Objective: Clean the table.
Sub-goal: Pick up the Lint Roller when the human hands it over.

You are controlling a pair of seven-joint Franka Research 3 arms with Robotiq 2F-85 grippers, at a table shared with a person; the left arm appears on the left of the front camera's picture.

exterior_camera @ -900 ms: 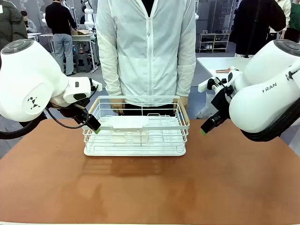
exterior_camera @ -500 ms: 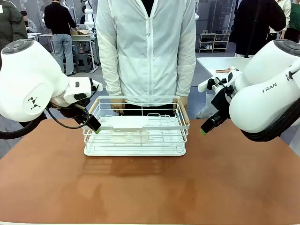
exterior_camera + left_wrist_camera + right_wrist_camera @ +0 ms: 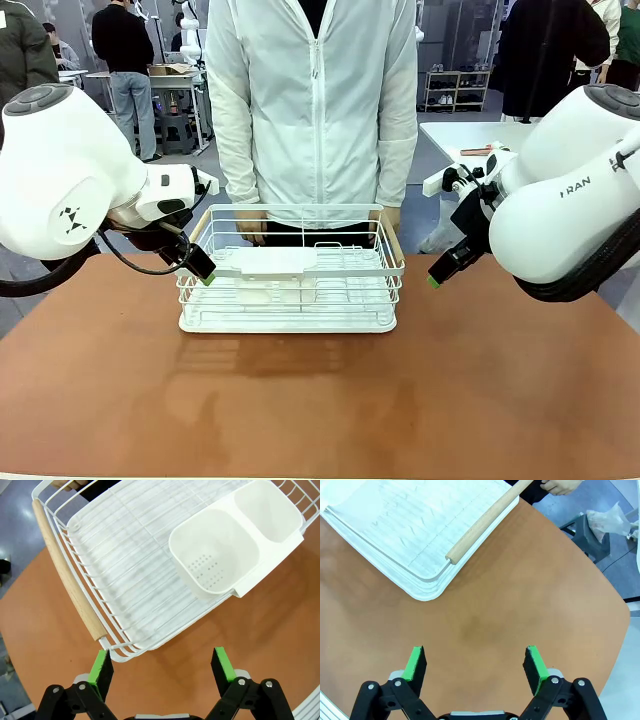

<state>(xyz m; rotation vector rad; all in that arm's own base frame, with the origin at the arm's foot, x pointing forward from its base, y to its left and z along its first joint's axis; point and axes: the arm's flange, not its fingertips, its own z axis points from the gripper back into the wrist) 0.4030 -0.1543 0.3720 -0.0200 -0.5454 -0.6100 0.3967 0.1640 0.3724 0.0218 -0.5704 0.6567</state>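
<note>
The table fills the lower frame, with the rack at centre. My left pincer and right pincer hang released beside it. I'd best grip both wooden handles together and lift level.

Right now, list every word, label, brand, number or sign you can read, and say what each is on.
"FRAN": dark letters on the right arm; the word runs off around the white shell's curve.
Dark emblem, no letters: on the left arm.
Rack and table: no print to be seen.
Anything farther back is too small to read.
</note>
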